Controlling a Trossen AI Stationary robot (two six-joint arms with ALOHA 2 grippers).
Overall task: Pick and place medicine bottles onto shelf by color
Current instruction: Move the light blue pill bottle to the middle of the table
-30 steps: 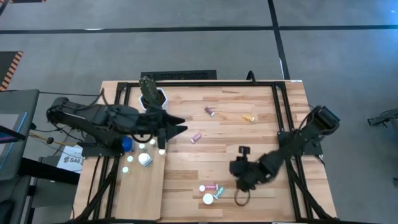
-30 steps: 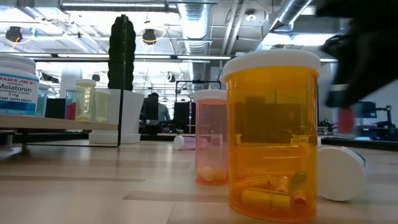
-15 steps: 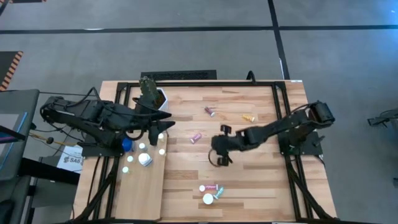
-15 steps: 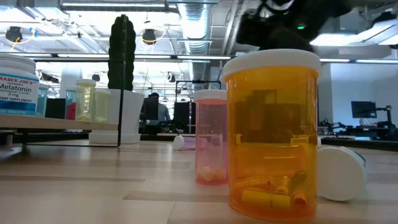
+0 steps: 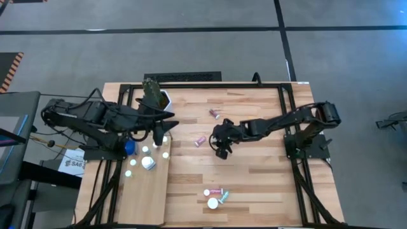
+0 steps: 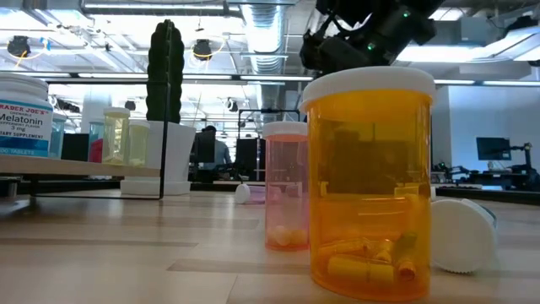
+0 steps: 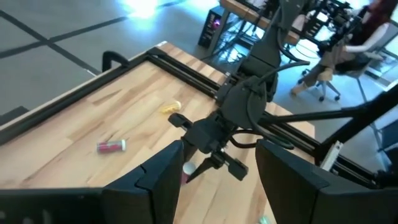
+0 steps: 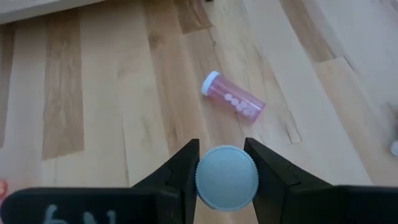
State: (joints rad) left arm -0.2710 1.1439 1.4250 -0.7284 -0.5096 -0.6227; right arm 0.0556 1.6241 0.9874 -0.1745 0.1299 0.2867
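The right gripper [image 5: 220, 149] is stretched out over the middle of the table [image 5: 267, 172], and its fingers [image 8: 183, 171] are clamped on a small bottle [image 8: 226, 177] whose pale round cap fills the gap between them in the right wrist view. Below it, a pink bottle [image 8: 233, 99] with a white cap lies on its side on the planks; from above this same pink bottle [image 5: 200, 140] sits just beside the right gripper, toward the left arm.

The left gripper [image 5: 164, 132] hangs over the far end of the shelf [image 5: 145, 194], the pale board along the left side of the table. Its fingers [image 7: 158, 174] stand apart with nothing between them. Several white-capped bottles [image 5: 146, 160] stand on the shelf just below it, next to a blue one [image 5: 130, 147]. A white plant pot [image 5: 158, 99] stands at the far edge of the table near the left arm.

Elsewhere on the table, a red bottle [image 5: 214, 114] and an amber bottle [image 5: 254, 120] lie on their sides toward the far edge. A small cluster [image 5: 215, 196] of bottles sits near the front edge, and in the low view it shows as a large amber bottle [image 6: 369, 181] with a pink one [image 6: 286, 186] behind it and one lying white cap [image 6: 461, 235] beside it.
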